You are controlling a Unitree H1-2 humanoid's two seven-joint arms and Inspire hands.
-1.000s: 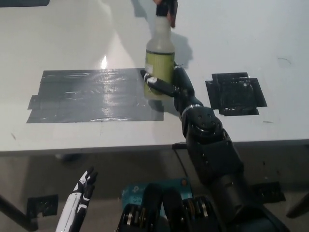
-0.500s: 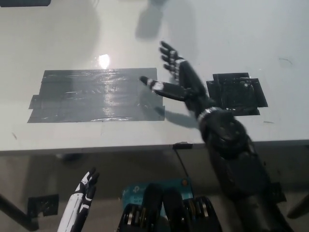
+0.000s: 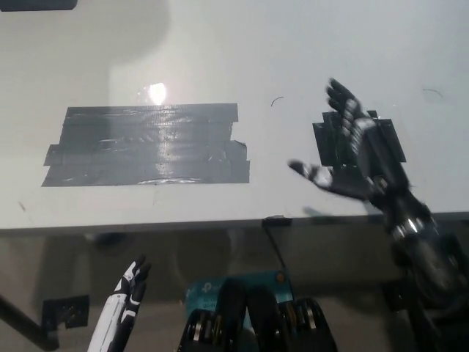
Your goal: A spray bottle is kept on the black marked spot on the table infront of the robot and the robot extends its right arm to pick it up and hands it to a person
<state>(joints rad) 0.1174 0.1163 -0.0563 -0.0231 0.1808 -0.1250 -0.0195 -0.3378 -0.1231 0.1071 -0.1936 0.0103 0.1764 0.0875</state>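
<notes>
My black right hand (image 3: 354, 154) is open with fingers spread and nothing in it, hovering over the small black tape mark (image 3: 384, 138) near the table's front right edge. No spray bottle shows anywhere in the head view. My white left hand (image 3: 126, 293) rests low at the bottom left, below the table edge, fingers slightly apart and empty.
A wide patch of grey tape (image 3: 146, 145) lies on the white table (image 3: 220, 51) left of centre, with a light glare spot above it. The table's front edge (image 3: 183, 224) runs across the picture; a table leg and floor tape marks show beneath.
The spray bottle held in my right hand a second ago has left the view. My right hand opened and drew back to the right, from the grey tape to the black mark.
</notes>
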